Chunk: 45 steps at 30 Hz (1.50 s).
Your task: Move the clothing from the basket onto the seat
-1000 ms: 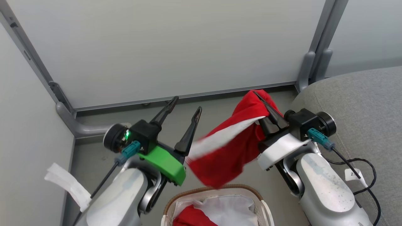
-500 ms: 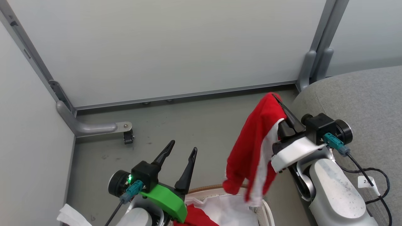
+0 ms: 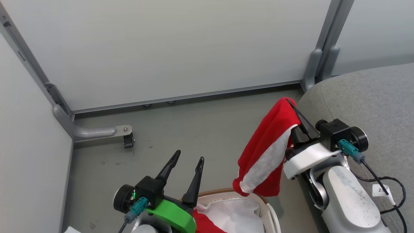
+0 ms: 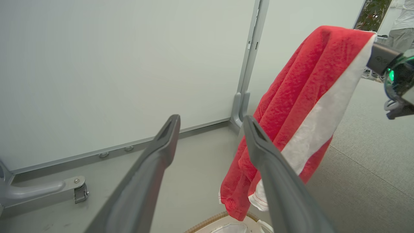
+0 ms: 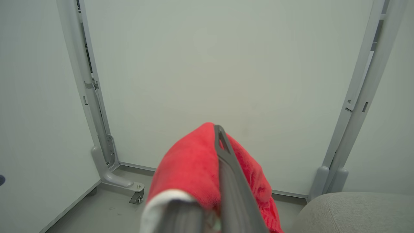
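A red garment with a white panel point(image 3: 263, 152) hangs from my right gripper point(image 3: 288, 102), which is shut on its top fold, just left of the grey seat point(image 3: 372, 94). Its lower hem dangles above the basket point(image 3: 237, 194), whose brown rim, white liner and another red garment point(image 3: 207, 225) show at the bottom edge. My left gripper point(image 3: 189, 155) stands open and empty over the basket's left side. In the left wrist view the open left gripper point(image 4: 212, 120) points past the hanging garment point(image 4: 300, 94). In the right wrist view red cloth point(image 5: 190, 161) drapes over the shut right gripper point(image 5: 220, 129).
White partition panels on grey posts point(image 3: 318, 61) close the back and left. A grey foot with a caster point(image 3: 126, 137) juts onto the floor at left. A black cable with a tag point(image 3: 388, 184) lies on the seat beside my right arm.
My left gripper has drawn back and down to the basket, still open. My right gripper has carried the garment rightward toward the seat; the cloth now hangs straight down instead of stretching left.
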Tool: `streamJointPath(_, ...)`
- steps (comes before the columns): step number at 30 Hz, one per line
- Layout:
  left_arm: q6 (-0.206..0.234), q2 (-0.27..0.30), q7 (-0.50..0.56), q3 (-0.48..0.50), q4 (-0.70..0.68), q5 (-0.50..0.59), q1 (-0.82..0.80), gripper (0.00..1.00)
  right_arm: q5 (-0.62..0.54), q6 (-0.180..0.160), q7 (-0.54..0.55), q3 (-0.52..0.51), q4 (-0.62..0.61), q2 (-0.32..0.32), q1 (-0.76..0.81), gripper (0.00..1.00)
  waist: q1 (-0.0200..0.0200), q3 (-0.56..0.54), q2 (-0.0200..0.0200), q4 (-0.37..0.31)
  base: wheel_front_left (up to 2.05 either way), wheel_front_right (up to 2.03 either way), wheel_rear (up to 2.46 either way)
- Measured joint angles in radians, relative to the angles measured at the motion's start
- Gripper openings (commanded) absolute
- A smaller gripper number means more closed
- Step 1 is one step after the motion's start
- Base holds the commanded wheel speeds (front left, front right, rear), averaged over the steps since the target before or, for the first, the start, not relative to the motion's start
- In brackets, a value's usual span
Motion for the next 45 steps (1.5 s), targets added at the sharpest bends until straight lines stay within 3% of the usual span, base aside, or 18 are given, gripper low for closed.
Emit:
streamJointPath(7, -0.018, -0.029, 0.0, 0.03, -0.006, 0.034, 0.035, 1.0, -0.027, 0.0, 0.0, -0.048, -0.014, 0.0, 0.025, 0.0, 0.0, 0.008, 0.0, -0.069, 0.0, 0.0, 0.0)
streamJointPath(28, -0.051, -0.055, 0.0, 0.016, -0.003, 0.089, 0.029, 1.0, -0.033, 0.0, 0.0, -0.1, -0.03, -0.001, 0.035, 0.0, 0.0, 0.067, 0.0, -0.399, 0.0, 0.0, 0.0)
streamJointPath(37, -0.053, -0.056, 0.0, 0.011, -0.002, 0.11, -0.006, 1.0, -0.059, 0.0, 0.0, -0.119, -0.047, -0.001, -0.008, 0.0, 0.0, 0.146, 0.0, -0.431, 0.0, 0.0, 0.0)
streamJointPath(41, -0.055, -0.056, 0.0, 0.023, -0.003, 0.132, -0.039, 1.0, -0.111, 0.0, 0.0, -0.151, -0.06, 0.0, -0.11, 0.0, 0.0, 0.196, 0.0, -0.424, 0.0, 0.0, 0.0)
streamJointPath(45, -0.056, -0.048, 0.0, 0.023, -0.006, 0.149, -0.07, 1.0, -0.167, 0.0, 0.0, -0.245, -0.07, -0.001, -0.247, 0.0, 0.0, 0.255, 0.0, -0.409, 0.0, 0.0, 0.0)
